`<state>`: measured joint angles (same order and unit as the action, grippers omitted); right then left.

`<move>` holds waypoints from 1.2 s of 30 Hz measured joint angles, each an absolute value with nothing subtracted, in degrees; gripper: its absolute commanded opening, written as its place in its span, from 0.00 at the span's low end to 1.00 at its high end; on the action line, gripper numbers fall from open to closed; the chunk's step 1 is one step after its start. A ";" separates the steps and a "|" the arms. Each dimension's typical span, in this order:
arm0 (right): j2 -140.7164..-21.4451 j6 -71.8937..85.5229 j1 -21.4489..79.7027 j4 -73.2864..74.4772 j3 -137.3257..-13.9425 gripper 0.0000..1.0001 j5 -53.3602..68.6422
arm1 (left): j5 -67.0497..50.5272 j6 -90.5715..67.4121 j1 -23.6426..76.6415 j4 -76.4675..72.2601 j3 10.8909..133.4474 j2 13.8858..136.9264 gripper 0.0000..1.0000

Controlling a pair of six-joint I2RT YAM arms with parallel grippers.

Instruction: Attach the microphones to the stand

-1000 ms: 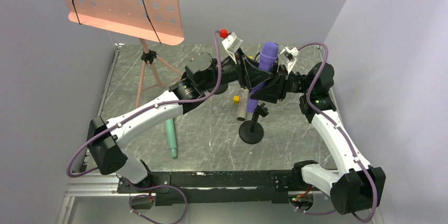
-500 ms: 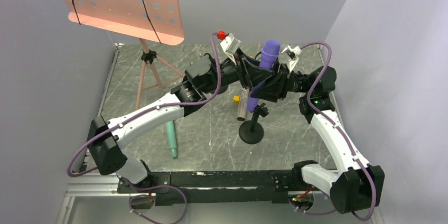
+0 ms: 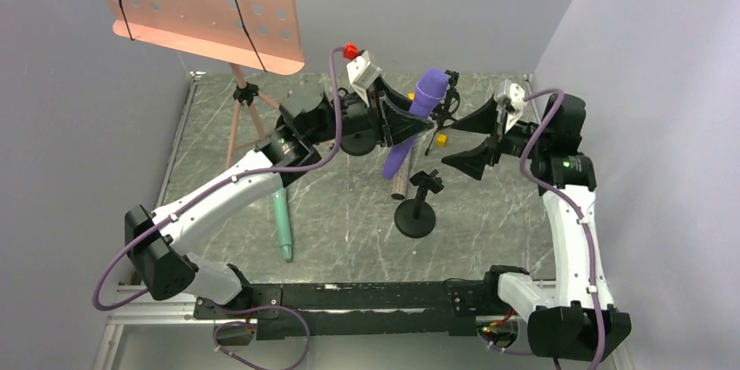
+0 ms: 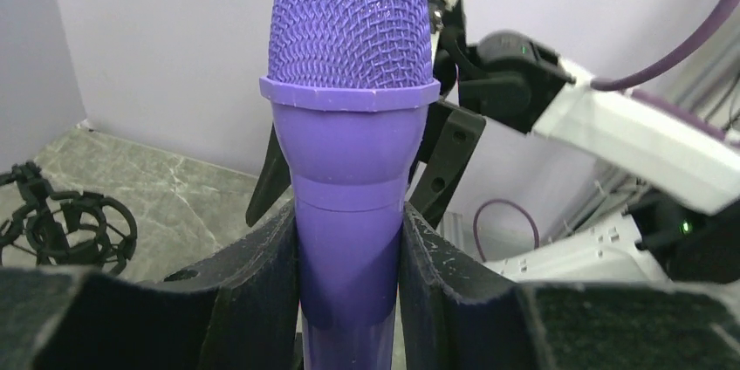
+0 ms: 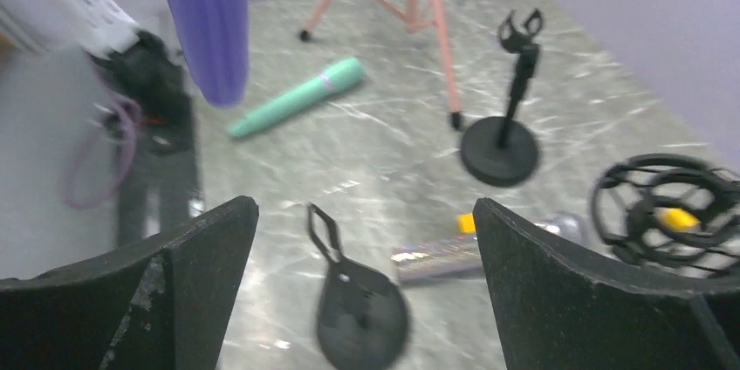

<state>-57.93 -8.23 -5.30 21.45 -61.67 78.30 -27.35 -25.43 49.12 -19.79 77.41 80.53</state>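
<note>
Grey marbled worktop [image 3: 349,222], pale walls. The left claw [image 4: 347,230] clamps the purple microphone [image 4: 349,82] below its head, head up, tail hanging near the stand [image 3: 415,213], probably for lowering into its clip. The right claw [image 3: 454,141] gapes wide, empty, alongside.

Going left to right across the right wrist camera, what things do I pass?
purple microphone → green microphone → near black stand → far black stand → black ring mount
</note>
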 measured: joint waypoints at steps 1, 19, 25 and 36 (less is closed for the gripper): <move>-58.26 -17.67 -5.74 28.51 -64.07 1.00 76.79 | -30.15 -24.21 48.45 -17.02 79.37 81.06 0.00; -62.41 -71.22 -1.80 53.71 -50.24 1.00 70.63 | -43.90 -11.46 47.44 1.15 87.42 85.08 0.00; -61.98 -70.96 -1.10 49.56 -49.58 0.97 72.10 | -45.06 -12.29 47.44 -1.06 87.39 86.41 0.00; -66.13 -74.76 0.99 52.01 -50.06 0.75 75.29 | -47.05 -15.38 47.44 -5.43 86.46 89.76 0.00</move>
